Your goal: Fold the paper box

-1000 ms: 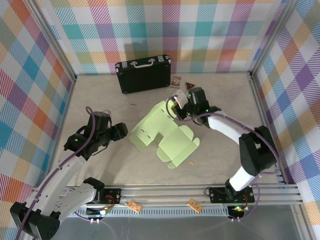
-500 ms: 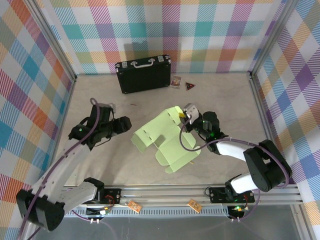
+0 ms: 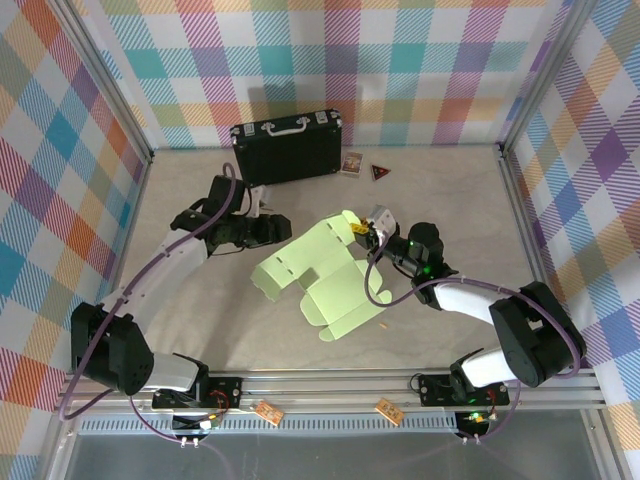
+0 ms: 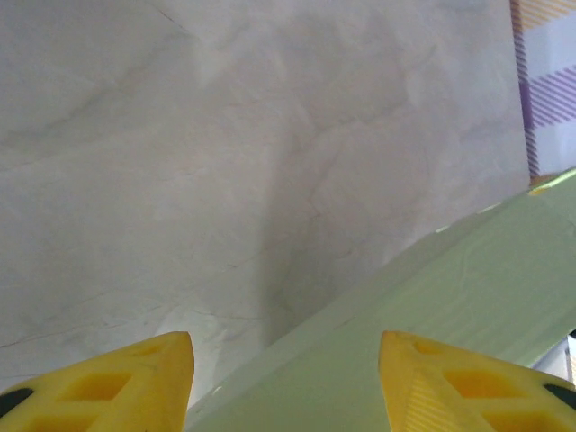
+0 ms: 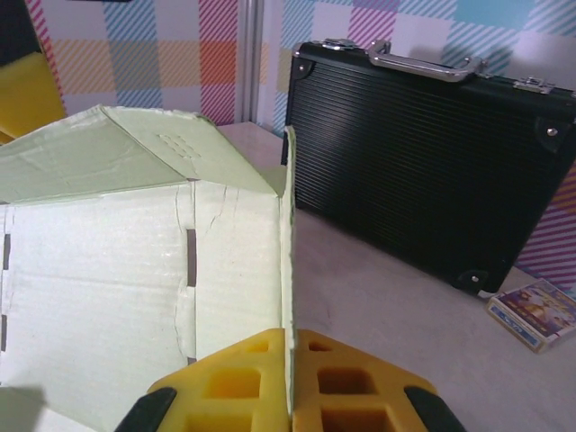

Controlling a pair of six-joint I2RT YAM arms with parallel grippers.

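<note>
The paper box (image 3: 320, 275), a pale green creased cut-out, lies mid-tabletop (image 3: 455, 205) with its far right flap raised. The right hand (image 3: 371, 229) pinches that flap's edge, its pads closed on the thin card. The left hand (image 3: 281, 228), just beside the cut-out's far left edge, has its fingers (image 4: 135, 378) apart and grips nothing. The black case (image 3: 287, 148) stands upright near the far wall, with a small card pack (image 3: 351, 163) to its right.

Bright, even light across a plaid-walled work cell.
Soft-edged shadows are cast by the black case (image 3: 288, 150) onto the back wall (image 3: 400, 60) and by the paper box (image 3: 320, 275) onto the table (image 3: 450, 200); the overhead picture is sharp throughout, and a broad faint shadow is laid across the table in the left wrist view.
</note>
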